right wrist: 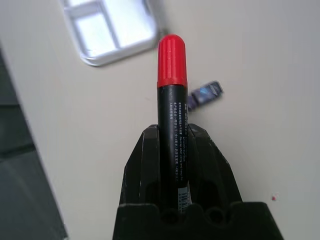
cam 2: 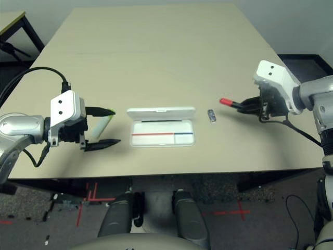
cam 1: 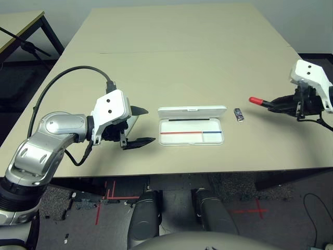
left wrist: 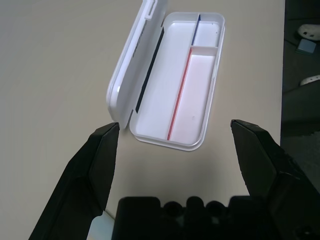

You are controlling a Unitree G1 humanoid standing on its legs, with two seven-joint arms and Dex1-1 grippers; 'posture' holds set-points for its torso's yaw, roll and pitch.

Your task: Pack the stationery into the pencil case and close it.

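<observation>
The pencil case lies open at the table's middle, its lid standing up along the far side and its tray empty. My left gripper is open just left of the case, fingers pointing at it. The pale highlighter with a green cap lies between those fingers, close to the far one. To the right of the case, the small dark sharpener-like piece rests on the table. Further right, my right gripper is shut on the red marker, whose red end points toward the case.
The beige table stretches far behind the case. Its front edge runs close below the case and my left gripper. A second table stands off to the far left. A black cable loops above my left forearm.
</observation>
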